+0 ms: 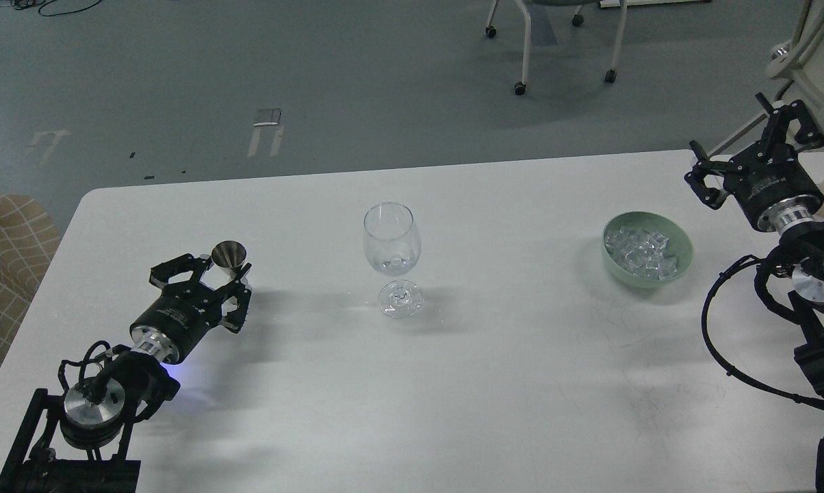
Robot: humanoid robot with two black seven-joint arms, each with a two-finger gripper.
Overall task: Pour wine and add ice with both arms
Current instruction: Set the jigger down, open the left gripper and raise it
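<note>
Bench: glass centre; bowl of ice right; metal cup left. Left tool stood with cup between its fingers. Right tool hung spread wide, far right.

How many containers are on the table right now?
3. A small metal cup at the left, between the left gripper's fingers; a wine glass upright in the middle; a green bowl of ice at the right, near the right gripper. None seems hidden.
</note>
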